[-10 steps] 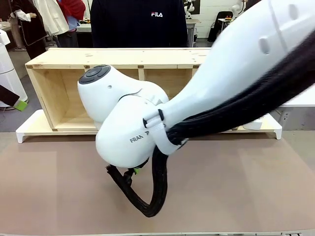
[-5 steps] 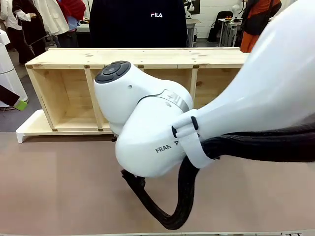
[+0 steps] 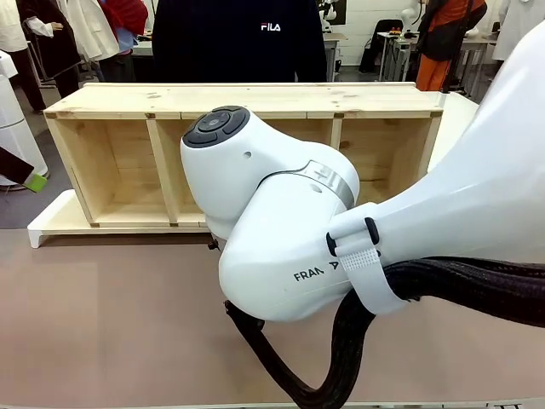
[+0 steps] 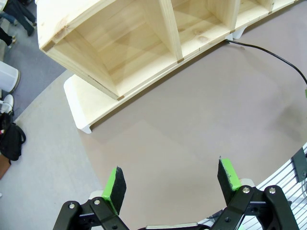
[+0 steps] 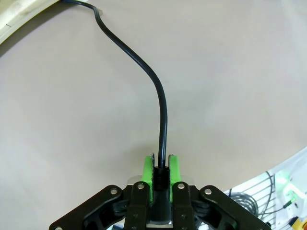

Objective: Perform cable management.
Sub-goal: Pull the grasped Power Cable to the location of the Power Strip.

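Pinched between the green pads point(image 5: 148, 172) of the right gripper point(image 5: 161, 168), seen from the right wrist: the cable point(image 5: 164, 115), thin and black, with the jaws closed on the thicker black plug at its end. Leaves the pads straight ahead, bends in a slow curve across the brown table top point(image 5: 230, 86), and slips under a white edge point(image 5: 14, 17) at the top left corner.

Spread wide with nothing between, seen from the left wrist: the left gripper point(image 4: 171, 178), poised over bare table near the end of the wooden shelf point(image 4: 115, 43). Well apart from those jaws, at the upper right: another stretch of the same cord, starting at the foot of the shelf's white base board point(image 4: 79, 108) and curving off the right edge.

Printed in white on the dark top of the person point(image 3: 238, 51) behind the shelf, in the front view: "FILA". On the white casing of the right arm point(image 3: 281, 247), in dark letters: "FRAN", the rest hidden by a white strap point(image 3: 366, 264) around the black hose bundle point(image 3: 460, 285).
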You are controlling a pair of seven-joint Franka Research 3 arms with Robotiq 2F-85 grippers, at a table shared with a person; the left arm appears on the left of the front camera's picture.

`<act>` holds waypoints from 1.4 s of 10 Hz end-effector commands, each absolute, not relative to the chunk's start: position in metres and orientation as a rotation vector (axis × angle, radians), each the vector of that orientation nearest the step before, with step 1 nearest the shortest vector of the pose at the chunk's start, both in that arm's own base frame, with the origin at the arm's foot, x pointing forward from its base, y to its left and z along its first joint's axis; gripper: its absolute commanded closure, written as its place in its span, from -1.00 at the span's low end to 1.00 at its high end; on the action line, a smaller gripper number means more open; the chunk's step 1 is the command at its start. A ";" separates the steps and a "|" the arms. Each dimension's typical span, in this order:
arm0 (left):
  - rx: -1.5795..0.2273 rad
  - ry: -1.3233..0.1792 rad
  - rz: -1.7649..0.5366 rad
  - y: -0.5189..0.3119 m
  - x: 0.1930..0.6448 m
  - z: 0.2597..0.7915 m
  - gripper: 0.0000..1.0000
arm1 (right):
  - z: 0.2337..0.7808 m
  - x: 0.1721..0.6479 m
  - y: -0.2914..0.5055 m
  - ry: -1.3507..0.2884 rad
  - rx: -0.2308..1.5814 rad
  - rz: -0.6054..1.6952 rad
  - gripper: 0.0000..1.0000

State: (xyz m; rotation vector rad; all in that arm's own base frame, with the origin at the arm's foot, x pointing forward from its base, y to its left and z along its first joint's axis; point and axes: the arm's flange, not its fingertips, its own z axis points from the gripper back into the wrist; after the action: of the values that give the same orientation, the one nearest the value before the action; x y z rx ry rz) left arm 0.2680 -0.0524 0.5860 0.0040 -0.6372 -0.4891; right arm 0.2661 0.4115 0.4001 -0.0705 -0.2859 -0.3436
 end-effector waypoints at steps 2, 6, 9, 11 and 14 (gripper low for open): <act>0.000 -0.640 -0.491 -0.053 0.268 0.586 -1.00 | 0.399 0.261 0.392 -0.286 -0.058 -0.374 0.67; 0.000 -0.640 -0.491 -0.053 0.268 0.586 -1.00 | 0.404 0.236 0.328 -0.323 -0.012 -0.566 0.67; 0.000 -0.640 -0.491 -0.053 0.268 0.586 -1.00 | 0.397 0.229 0.279 -0.308 0.036 -0.667 0.67; 0.000 -0.640 -0.491 -0.053 0.268 0.586 -1.00 | 0.389 0.234 0.254 -0.292 0.048 -0.709 0.67; 0.000 -0.640 -0.491 -0.053 0.268 0.586 -1.00 | 0.382 0.239 0.243 -0.266 0.092 -0.724 0.67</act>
State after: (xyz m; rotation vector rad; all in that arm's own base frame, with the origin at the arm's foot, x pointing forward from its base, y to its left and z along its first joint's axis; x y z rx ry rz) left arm 0.2680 -0.0524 0.5861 0.0039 -0.6373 -0.4891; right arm 0.2618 0.2733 0.4095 0.0463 -0.2970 -0.7417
